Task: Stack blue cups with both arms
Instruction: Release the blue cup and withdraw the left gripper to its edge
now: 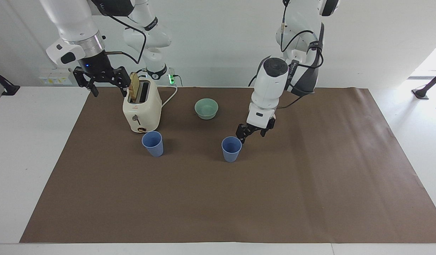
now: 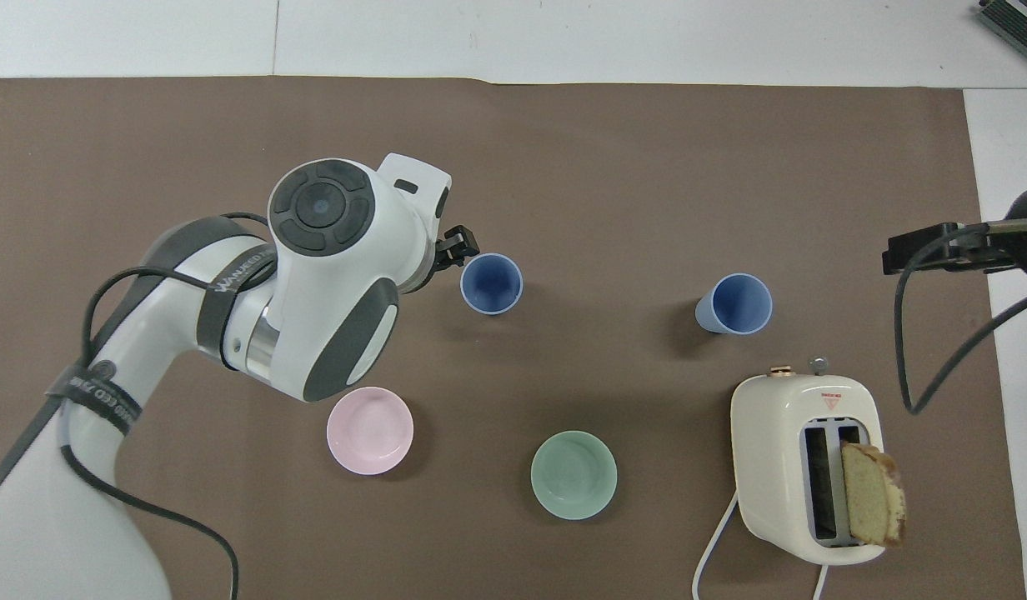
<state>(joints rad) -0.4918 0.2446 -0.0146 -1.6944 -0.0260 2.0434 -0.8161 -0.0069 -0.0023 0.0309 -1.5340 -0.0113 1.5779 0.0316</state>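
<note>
Two blue cups stand upright and apart on the brown surface: one [image 1: 231, 149] mid-table, the other [image 1: 153, 143] by the toaster [image 1: 142, 109]. My left gripper [image 1: 252, 132] hangs open and empty just beside the first. My right gripper [image 1: 101, 79], open, waits over the toaster's end. Nothing is stacked; next, one cup must be grasped.

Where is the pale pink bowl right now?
The pink bowl sits on the brown mat, beside the green bowl toward the left arm's end, nearer the robots than both blue cups.
</note>
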